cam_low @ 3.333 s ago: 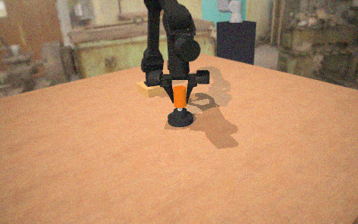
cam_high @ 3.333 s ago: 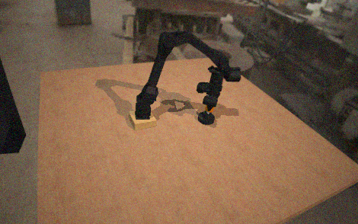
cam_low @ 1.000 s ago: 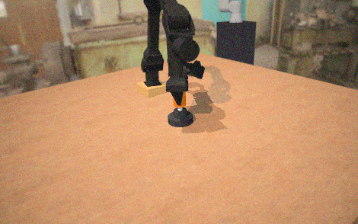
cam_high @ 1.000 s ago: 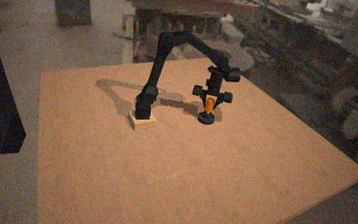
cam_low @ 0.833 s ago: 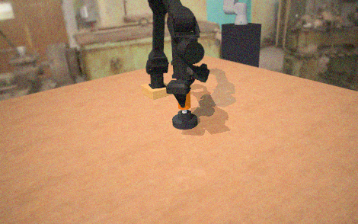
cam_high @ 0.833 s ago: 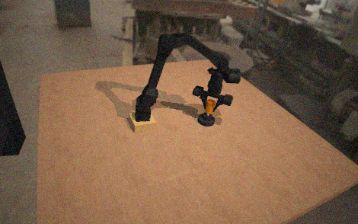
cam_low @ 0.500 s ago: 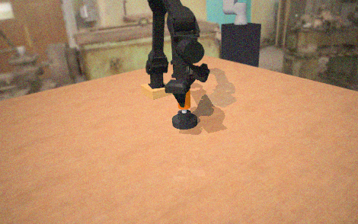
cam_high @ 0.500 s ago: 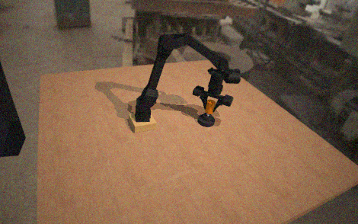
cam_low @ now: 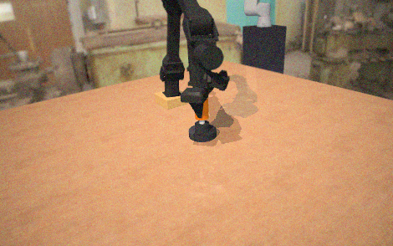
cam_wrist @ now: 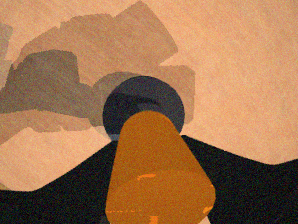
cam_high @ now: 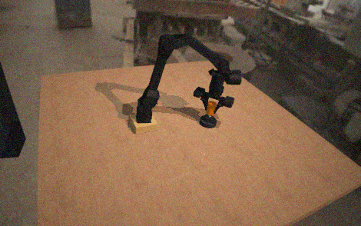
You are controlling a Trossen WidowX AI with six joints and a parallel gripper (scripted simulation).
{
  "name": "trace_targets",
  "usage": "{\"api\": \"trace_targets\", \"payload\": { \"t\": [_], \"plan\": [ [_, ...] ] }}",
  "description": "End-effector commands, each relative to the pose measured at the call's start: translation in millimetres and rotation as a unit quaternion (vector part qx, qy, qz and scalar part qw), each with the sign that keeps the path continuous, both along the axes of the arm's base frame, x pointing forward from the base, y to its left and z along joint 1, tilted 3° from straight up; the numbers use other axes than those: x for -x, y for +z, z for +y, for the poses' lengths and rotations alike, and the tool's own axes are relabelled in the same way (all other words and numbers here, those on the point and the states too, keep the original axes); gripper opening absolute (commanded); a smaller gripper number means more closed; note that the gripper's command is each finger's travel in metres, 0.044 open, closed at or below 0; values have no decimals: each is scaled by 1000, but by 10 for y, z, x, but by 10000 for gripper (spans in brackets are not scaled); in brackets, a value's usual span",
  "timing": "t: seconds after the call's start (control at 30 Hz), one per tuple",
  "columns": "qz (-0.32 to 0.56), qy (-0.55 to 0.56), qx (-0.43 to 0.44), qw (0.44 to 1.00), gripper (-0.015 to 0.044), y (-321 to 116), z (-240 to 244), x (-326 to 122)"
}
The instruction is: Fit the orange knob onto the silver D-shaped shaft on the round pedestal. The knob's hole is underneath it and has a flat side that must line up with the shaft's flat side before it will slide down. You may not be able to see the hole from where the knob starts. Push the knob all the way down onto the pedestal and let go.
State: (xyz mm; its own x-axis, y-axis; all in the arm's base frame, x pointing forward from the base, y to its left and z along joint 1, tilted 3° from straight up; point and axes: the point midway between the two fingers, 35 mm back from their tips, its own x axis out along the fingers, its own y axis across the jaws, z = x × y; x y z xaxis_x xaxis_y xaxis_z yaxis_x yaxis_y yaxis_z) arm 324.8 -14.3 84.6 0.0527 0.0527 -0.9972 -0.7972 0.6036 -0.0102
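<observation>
Wrist: pedestal (cam_high: pixel 207 121) (cam_low: pixel 202 132) (cam_wrist: pixel 115 112) beyond the knob | gripper (cam_high: pixel 211 109) (cam_low: pixel 201 113) (cam_wrist: pixel 149 144): pointing down, fingers clamped on orange knob (cam_high: pixel 211 108) (cam_low: pixel 205 110) (cam_wrist: pixel 155 155) | knob: upright above the pedestal, a bit of silver shaft (cam_low: pixel 201 122) showing beneath | arm (cam_high: pixel 157 65) (cam_low: pixel 174 38): bent high, reaching over from the yellow base block (cam_high: pixel 147 129) (cam_low: pixel 168 103)
</observation>
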Motion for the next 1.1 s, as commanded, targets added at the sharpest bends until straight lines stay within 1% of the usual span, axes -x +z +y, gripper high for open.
{"api": "trace_targets", "payload": {
  "t": [0.0, 0.43, 0.67, 1.07],
  "plan": [
    [-3, -3, 1, 1000, 0, -1, -7, -5],
    [-3, -7, 1, 1000, 0, 42, -8, -2],
    [2, -107, -5, 994, 0, 59, -7, -9],
    [2, -107, -5, 994, 0, 17, -3, -56]
  ]
}}
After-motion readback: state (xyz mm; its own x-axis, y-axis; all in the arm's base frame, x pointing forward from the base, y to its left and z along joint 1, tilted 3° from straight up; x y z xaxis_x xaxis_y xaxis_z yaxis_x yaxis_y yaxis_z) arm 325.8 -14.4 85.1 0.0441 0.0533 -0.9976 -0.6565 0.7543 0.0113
